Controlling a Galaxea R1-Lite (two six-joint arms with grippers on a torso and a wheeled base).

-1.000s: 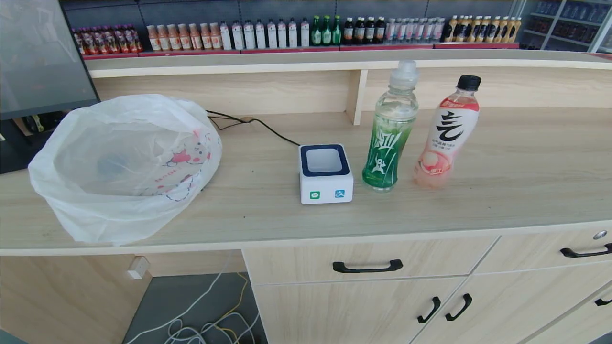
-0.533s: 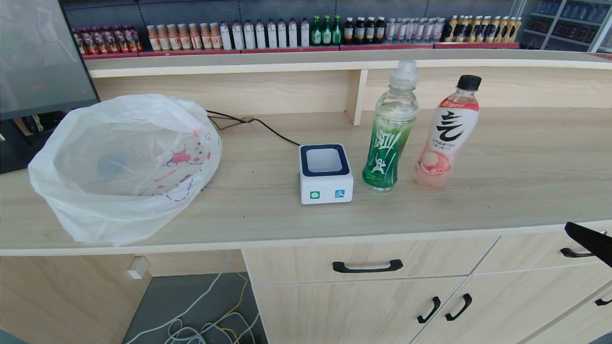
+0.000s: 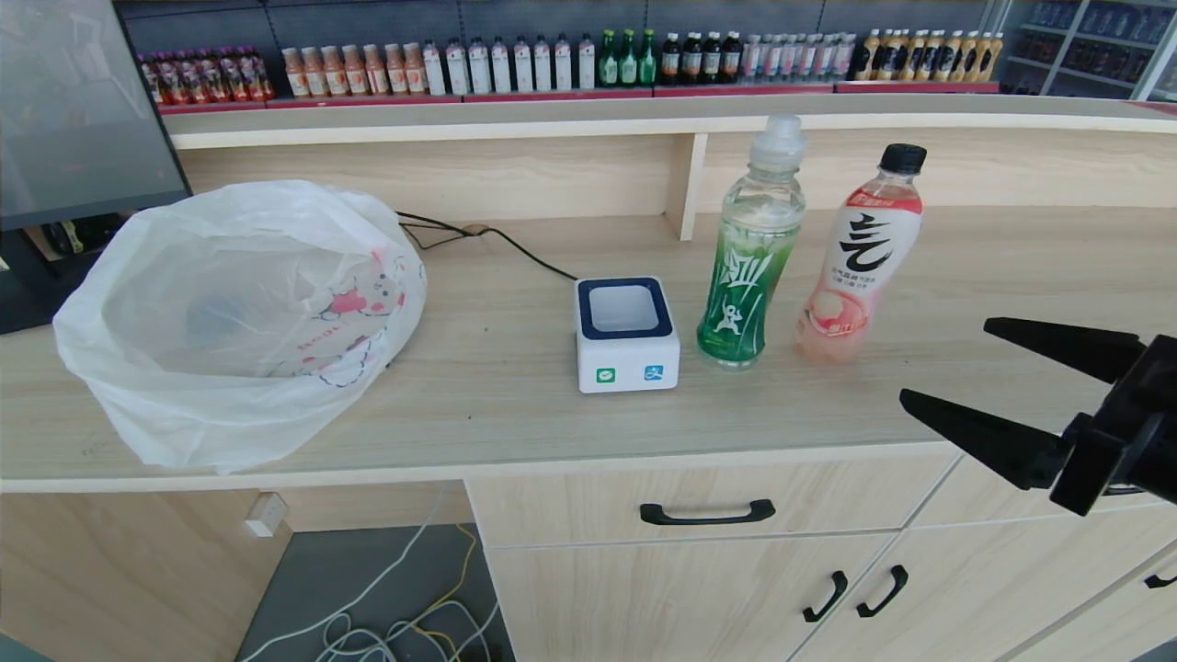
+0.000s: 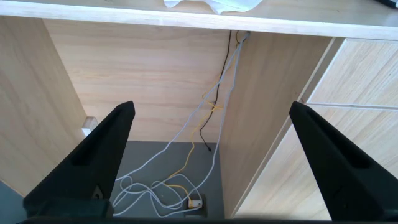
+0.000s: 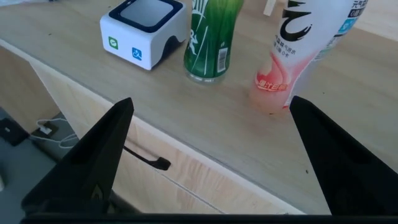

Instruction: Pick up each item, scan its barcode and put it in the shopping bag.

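**Two bottles stand unscanned; both grippers are open and empty**

The pink bottle (image 3: 855, 267) and the green bottle (image 3: 745, 276) are seen upright and close together, not touching, on the right half of the counter (image 3: 1011, 276), about midway between its front and back edges. The scanner (image 3: 626, 333) is placed just beside the green bottle, toward the middle. The shopping bag (image 3: 239, 313) is set at the left end, well apart, with its mouth open.

The right gripper (image 3: 945, 359) is held over the front edge near the right end, jaws spread wide, nothing between them; the pink bottle is the nearer one. The left gripper (image 4: 211, 106) is held below the counter's front edge, equally wide open and empty.

Both bottles are judged to be full, so moderately heavy, with stiff plastic walls and smooth, likely slippery labels. Being tall and narrow, they can be tipped by a sideways nudge. A hold around the mid-body is advised, below the shoulder, where the wall is judged firmest. On the green bottle the barcode (image 5: 221, 59) is turned toward the pink bottle and should be left uncovered. The bag is thin and soft and is expected to give under a dropped load.
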